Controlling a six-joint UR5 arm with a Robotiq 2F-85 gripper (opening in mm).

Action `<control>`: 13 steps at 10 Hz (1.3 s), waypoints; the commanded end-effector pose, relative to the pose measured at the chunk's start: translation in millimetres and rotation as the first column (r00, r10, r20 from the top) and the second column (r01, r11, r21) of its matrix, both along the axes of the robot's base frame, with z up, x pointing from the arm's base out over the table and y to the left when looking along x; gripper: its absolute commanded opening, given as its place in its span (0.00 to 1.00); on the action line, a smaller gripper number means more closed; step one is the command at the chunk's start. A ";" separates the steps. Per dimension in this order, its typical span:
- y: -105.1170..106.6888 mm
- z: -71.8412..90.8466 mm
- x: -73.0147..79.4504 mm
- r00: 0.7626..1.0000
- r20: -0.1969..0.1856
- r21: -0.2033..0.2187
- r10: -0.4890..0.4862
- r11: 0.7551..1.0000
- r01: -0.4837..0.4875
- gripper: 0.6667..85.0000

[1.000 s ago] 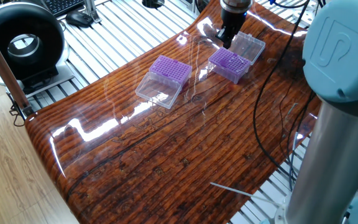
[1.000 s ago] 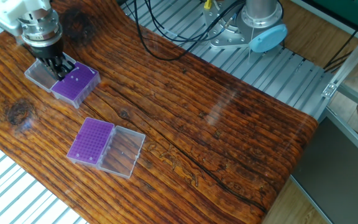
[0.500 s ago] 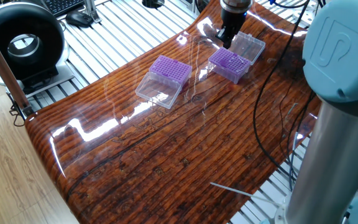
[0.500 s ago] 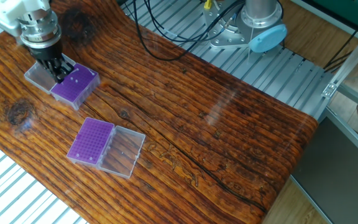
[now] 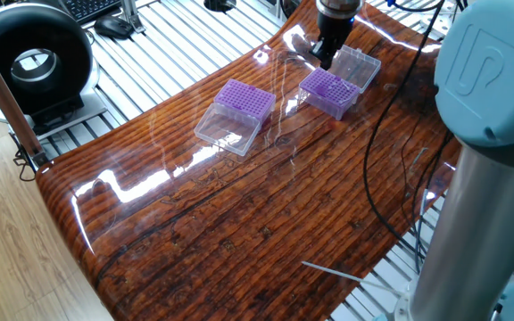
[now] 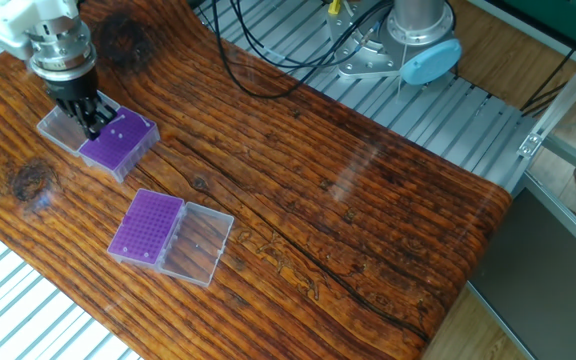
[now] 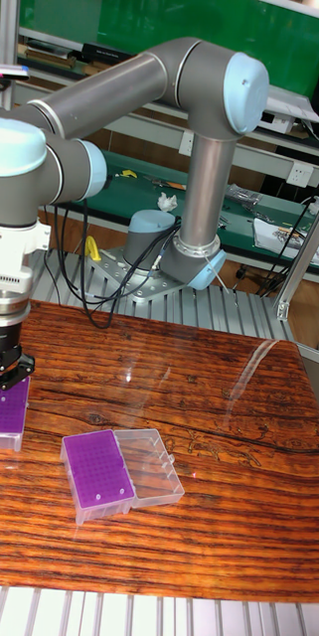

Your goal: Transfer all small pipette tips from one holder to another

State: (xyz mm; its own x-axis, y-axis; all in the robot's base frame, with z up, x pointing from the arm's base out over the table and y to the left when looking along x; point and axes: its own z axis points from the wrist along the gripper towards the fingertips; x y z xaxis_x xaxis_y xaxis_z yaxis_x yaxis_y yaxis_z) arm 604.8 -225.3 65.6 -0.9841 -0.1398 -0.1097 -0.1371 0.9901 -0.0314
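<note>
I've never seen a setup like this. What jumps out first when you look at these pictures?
Probably the big grey robot arm with pale blue joints, arching over a glossy, striped wooden table. Next come two bright purple boxes, each with a clear lid open beside it: one sits alone nearer the table's middle, and the other lies at the table's end, right under the gripper, whose dark jaws reach down to its top.
</note>
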 end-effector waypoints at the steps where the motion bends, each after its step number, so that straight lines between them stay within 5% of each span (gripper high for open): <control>1: -0.7 -1.7 3.6 1.000 0.008 0.011 -0.003 1.000 0.003 0.00; 13: -6.0 -11.5 -8.0 0.999 -0.044 0.011 -0.008 1.000 0.009 0.00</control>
State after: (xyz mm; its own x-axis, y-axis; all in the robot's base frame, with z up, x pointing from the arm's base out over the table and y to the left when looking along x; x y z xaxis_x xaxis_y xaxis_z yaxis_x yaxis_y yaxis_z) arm 600.6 -231.9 54.4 -0.9873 -0.1366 -0.0816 -0.1348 0.9905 -0.0264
